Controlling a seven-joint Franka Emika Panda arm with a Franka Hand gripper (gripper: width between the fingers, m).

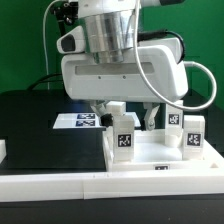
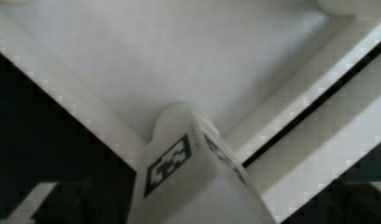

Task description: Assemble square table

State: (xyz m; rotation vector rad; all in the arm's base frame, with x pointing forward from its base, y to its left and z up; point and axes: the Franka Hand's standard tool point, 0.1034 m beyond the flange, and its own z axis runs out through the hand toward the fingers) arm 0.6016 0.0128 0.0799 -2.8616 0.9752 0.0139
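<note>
White plastic legs (image 1: 123, 138) stand upright on the square top (image 1: 150, 160); the fingers (image 1: 128, 112) hover spread wide beside the upper part of one, gripping nothing. Counter (image 1: 40, 120) is black.

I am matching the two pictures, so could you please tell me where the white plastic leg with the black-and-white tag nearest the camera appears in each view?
Exterior view: the white plastic tagged leg stands upright on the white square tabletop, below the hand.
Wrist view: the same leg rises at centre, seen close up.
Shared landmark: the leg's black-and-white tag.
</note>
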